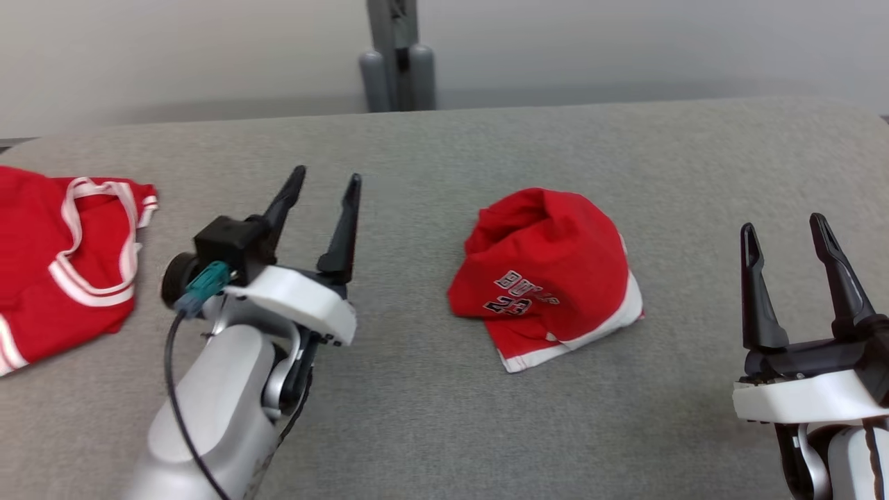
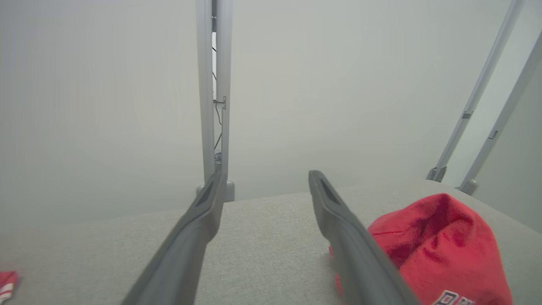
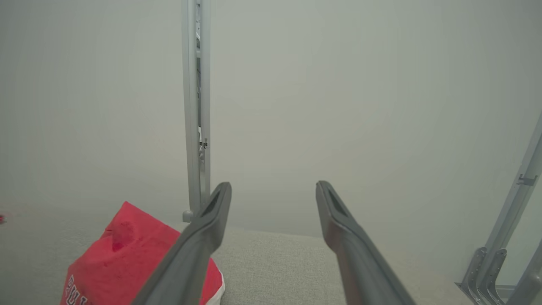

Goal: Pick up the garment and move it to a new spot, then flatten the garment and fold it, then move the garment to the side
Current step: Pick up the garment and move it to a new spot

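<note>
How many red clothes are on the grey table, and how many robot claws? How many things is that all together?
Red garments: 2 (crumpled garment in the middle, second garment at the left edge)
Grippers: 2 (left gripper, right gripper, jaws open on both, holding nothing)
Total: 4

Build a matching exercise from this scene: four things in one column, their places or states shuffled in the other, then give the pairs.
1. lettered garment
2. white-trimmed garment
3. left gripper
4. grey post

a. stands beyond the table's far edge
b. lies at the head view's left edge
c. open, between the two garments
d. heaped mid-table, nothing gripping it

Pairs: 1-d, 2-b, 3-c, 4-a
</note>
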You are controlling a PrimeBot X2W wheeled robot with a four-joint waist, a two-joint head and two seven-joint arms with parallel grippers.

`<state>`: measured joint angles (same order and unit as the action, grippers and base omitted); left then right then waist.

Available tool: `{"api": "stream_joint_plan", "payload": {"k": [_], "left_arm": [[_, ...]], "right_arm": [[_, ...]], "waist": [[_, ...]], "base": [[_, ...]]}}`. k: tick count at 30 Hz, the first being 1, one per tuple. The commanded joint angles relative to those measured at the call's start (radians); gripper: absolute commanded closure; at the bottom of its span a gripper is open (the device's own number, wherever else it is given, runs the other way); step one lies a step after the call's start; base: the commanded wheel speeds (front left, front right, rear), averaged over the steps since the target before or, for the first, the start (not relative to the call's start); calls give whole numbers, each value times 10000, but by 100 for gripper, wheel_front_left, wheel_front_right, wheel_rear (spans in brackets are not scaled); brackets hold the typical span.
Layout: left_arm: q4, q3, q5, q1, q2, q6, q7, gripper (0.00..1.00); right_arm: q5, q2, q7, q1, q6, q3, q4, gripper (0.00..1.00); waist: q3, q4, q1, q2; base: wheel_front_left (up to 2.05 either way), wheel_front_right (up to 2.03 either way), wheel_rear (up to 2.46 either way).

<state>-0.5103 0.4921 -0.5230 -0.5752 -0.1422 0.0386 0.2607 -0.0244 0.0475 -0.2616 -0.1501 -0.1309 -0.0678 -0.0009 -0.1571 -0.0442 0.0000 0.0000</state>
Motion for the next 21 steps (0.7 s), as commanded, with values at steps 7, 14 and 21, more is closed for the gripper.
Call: {"api": "stream_joint_plan", "payload": {"k": [7, 14, 21], "left_arm": [[1789, -1569, 485, 1923, -275, 415, 51, 0], [2676, -2527, 941, 3657, 94, -61, 53, 0], [2936, -3309, 1471, 4503, 692, -409, 54, 0]], "right_arm": [[90, 56, -56, 334, 3, 27, 55, 0], [125, 56, -56, 603, 3, 140, 265, 0], [93, 56, -56, 745, 3, 118, 524, 0]], "waist": [[618, 1024, 0, 0], [745, 1294, 0, 0], [844, 1393, 0, 0]], "base": [[0, 0, 0], [0, 0, 0], [0, 0, 0]]}}
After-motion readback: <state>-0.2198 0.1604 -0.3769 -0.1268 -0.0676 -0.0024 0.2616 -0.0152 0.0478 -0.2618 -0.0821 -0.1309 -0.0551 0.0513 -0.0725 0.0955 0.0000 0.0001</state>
